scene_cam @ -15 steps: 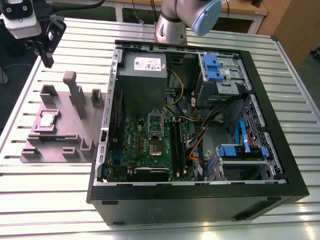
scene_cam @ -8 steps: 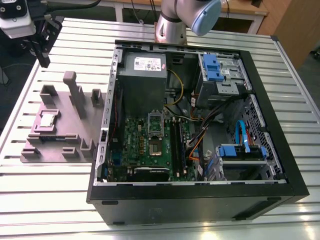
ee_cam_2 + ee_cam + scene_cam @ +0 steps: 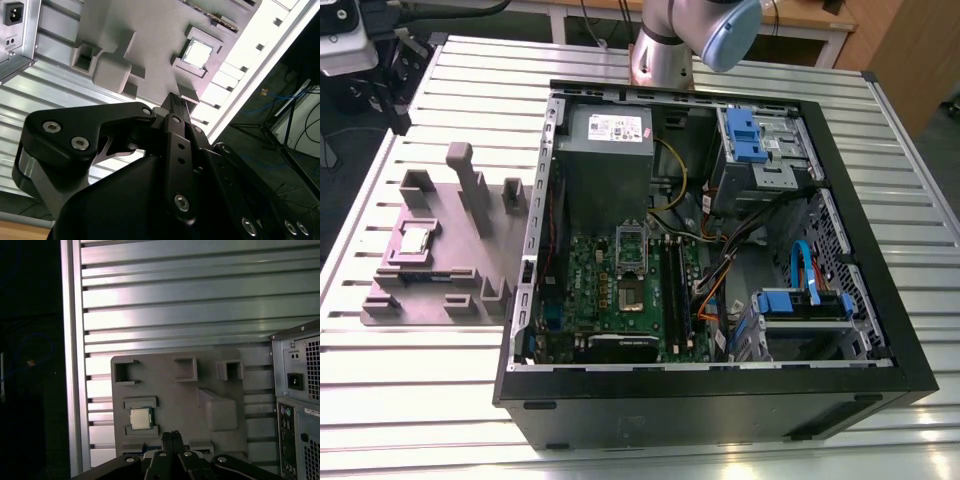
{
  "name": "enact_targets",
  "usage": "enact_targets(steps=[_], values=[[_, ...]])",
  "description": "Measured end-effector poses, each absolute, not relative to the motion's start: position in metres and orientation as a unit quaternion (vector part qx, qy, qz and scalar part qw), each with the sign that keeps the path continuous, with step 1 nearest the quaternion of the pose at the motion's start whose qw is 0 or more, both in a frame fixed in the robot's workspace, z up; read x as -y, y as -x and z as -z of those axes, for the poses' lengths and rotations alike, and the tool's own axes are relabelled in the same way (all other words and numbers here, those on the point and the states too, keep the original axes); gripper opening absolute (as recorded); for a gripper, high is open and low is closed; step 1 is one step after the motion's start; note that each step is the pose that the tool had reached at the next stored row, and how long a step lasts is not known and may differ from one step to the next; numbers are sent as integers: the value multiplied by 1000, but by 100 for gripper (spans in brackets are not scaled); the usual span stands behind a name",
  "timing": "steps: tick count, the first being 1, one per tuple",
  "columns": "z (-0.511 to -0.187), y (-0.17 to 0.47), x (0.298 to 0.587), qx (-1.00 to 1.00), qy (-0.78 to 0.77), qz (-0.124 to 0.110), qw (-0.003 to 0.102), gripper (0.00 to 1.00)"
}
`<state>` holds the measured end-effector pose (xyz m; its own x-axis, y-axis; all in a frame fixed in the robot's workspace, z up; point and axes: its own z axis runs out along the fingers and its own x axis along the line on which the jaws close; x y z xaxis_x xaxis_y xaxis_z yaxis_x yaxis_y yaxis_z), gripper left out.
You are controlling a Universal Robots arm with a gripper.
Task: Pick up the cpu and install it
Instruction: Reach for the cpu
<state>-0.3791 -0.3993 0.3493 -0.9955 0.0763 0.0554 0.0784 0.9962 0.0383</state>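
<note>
Sitting in the grey tray (image 3: 175, 400) — the cpu (image 3: 140, 418), jaws closed, well apart.

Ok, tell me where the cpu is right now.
The cpu lies in a square pocket of the grey fixture on the slatted table, at the exterior view's left of the open computer case.

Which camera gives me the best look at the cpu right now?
The first wrist view: the cpu faces the camera squarely, seated in a recess of the grey holder. The second wrist view shows it at a slant, under glare. The exterior view shows it from farther off, at the exterior view's left.
</note>
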Motion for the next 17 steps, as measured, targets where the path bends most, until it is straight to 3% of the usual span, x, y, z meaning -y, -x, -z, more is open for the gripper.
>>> enact_targets(steps=[17], values=[[-348, 419, 399, 999, 39, 20, 27, 10]])
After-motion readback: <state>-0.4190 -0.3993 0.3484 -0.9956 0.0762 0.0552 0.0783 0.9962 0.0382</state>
